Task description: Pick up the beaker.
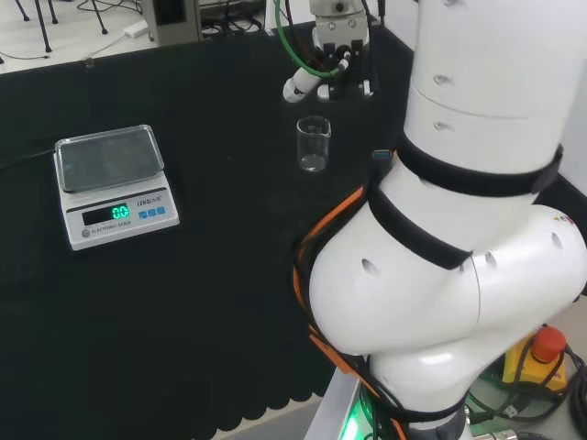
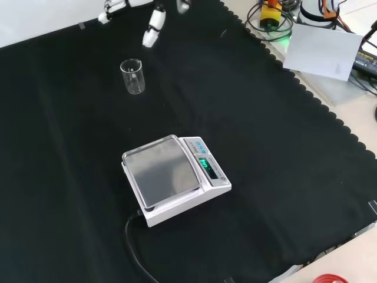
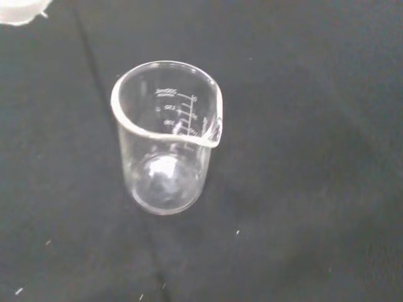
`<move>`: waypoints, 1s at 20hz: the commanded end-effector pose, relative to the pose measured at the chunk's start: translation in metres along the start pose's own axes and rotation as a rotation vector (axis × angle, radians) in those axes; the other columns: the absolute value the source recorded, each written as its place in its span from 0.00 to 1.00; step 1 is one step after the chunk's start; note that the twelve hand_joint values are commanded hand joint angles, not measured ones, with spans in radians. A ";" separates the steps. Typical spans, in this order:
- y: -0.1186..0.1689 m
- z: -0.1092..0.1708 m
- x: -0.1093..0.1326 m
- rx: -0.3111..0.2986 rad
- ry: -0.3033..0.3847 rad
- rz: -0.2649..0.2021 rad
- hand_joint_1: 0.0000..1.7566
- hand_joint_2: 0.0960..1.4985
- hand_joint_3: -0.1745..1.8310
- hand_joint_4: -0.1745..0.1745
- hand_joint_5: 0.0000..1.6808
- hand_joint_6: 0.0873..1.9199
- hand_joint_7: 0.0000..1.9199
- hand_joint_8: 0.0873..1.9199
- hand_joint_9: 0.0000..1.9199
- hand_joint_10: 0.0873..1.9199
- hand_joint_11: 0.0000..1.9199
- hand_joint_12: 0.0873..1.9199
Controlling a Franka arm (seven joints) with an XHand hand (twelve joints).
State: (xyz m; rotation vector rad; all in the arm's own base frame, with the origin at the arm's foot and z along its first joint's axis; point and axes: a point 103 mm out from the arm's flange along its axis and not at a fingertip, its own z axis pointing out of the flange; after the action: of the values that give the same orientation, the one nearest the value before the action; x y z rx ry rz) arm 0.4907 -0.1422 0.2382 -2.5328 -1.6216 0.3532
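1 clear glass beaker [image 2: 133, 75] stands upright and empty on the black-clothed worktop [image 2: 265, 147], with 1 electronic scale [image 2: 174, 177] well apart from it. In the front view the hand [image 2: 154, 22] hovers just beyond the beaker, its fingers [image 2: 149, 38] spread straight, released, touching and holding nothing.

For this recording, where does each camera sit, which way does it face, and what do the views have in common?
Head view: behind and above the arm's base, facing over the white links at the bench; hand beyond the beaker.
Front view: opposite the arm, looking down on the cloth; fingers enter at top.
Wrist view: at the wrist, looking down at the beaker.
Head and front views share beaker and scale.
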 end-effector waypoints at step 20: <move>0.002 0.091 0.040 0.019 0.119 0.065 0.28 0.39 0.14 0.81 0.00 0.00 0.00 0.28 0.06 0.43 0.00 0.75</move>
State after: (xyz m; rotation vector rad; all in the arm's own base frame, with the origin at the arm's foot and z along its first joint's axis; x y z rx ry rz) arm 0.4764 -0.1273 0.1503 -2.5804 -1.4629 0.2202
